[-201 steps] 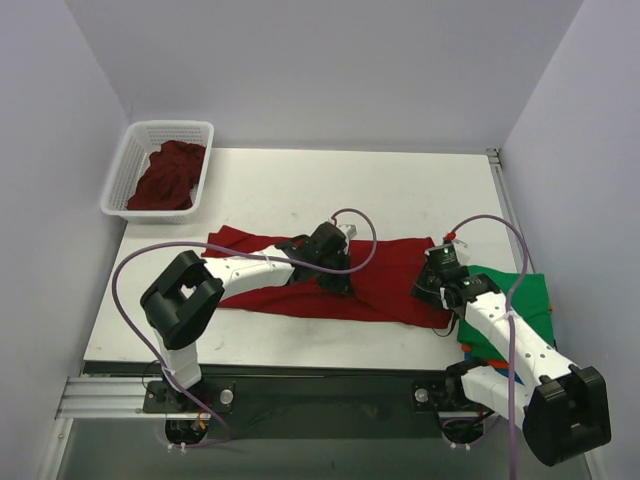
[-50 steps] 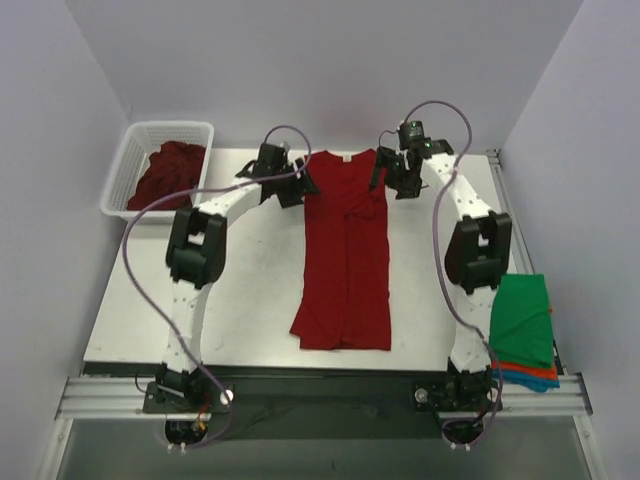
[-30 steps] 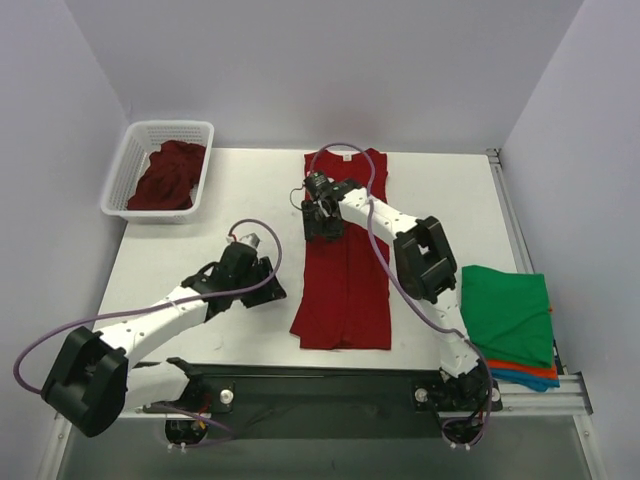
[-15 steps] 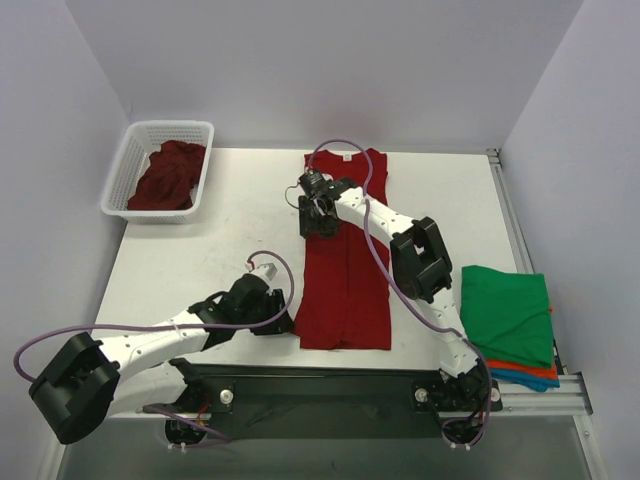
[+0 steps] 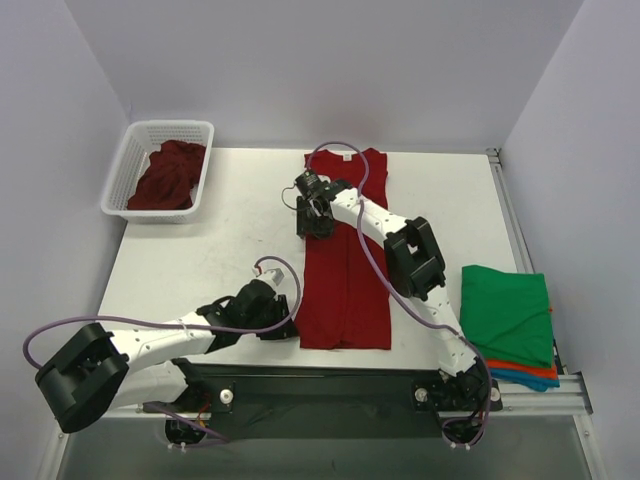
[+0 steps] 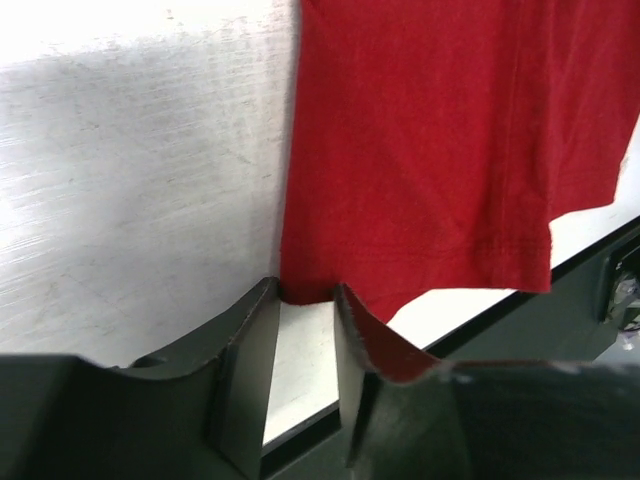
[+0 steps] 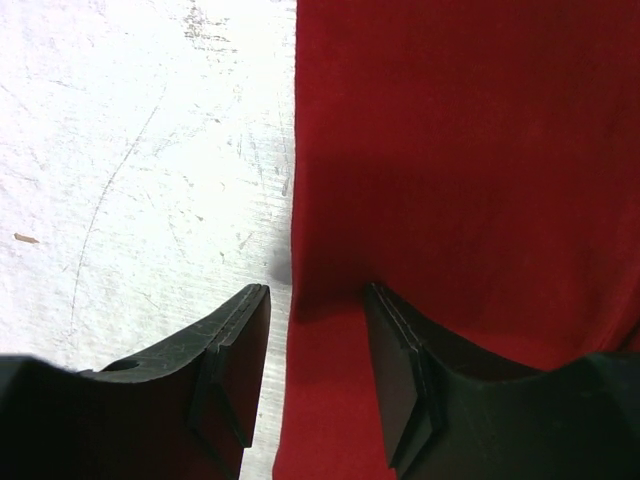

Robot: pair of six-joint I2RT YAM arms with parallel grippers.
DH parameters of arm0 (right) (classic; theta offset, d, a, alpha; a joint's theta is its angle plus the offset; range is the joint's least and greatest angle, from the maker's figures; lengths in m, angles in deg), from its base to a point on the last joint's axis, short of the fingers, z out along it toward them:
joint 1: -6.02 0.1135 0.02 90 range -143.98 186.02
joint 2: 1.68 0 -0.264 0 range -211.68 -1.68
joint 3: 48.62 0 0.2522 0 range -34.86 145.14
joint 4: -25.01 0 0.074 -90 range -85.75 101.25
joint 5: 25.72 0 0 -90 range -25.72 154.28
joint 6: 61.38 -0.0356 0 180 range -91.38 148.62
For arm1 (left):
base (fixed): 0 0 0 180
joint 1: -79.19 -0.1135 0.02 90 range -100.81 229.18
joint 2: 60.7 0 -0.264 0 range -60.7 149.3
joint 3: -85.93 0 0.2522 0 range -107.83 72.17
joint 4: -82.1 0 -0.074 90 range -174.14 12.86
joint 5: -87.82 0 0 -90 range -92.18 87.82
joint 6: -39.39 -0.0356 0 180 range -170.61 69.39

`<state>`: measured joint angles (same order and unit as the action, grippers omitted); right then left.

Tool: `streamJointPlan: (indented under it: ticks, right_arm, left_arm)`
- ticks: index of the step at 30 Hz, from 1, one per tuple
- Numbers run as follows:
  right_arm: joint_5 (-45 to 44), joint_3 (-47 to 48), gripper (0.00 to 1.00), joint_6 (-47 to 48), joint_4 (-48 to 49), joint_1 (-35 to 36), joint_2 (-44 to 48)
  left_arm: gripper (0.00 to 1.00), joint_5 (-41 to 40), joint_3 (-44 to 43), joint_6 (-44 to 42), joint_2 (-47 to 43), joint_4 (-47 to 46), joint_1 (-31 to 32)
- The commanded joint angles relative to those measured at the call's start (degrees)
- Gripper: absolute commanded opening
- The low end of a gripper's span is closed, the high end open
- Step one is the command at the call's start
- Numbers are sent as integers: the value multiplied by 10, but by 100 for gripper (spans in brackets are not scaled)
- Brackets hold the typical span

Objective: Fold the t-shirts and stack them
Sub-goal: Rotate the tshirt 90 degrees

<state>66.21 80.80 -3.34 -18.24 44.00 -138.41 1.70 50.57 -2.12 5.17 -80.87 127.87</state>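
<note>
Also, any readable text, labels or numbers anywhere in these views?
None readable.
Neck label on the red t-shirt: a pale speck, too small to read.
Basket, folded stack and both wrist views: no print visible.

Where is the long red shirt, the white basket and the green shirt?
Long deep red cloth t-shirt [image 5: 335,290]: overhead view, middle of its body.
White plastic lattice basket [image 5: 119,176]: overhead view, left wall.
Folded green cloth t-shirt [image 5: 505,312]: overhead view, centre of its top.
</note>
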Motion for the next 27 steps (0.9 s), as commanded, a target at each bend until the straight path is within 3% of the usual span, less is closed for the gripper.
streamJointPlan:
  ticks: [1,3,4,6,7,9,27]
  right_arm:
    - [-4,22,43,-13,-15,6,-18]
    - [-2,25,42,-16,-15,6,-21]
    - [-2,26,42,-17,-15,6,-23]
    - [-2,28,41,-19,-14,6,-24]
    - [-3,28,40,-20,-14,5,-27]
    - [-4,28,40,-25,-14,4,-28]
    - [5,29,36,-45,-14,-1,-45]
  left_arm:
    - [37,-7,-1,10,12,-52,11]
    - [31,-5,-2,16,20,-60,16]
    - [21,-5,-2,20,22,-62,20]
    - [15,-5,-1,31,22,-64,29]
    - [7,-4,0,35,18,-65,32]
    - [1,2,1,45,10,-61,40]
    - [0,22,38,133,-53,-34,105]
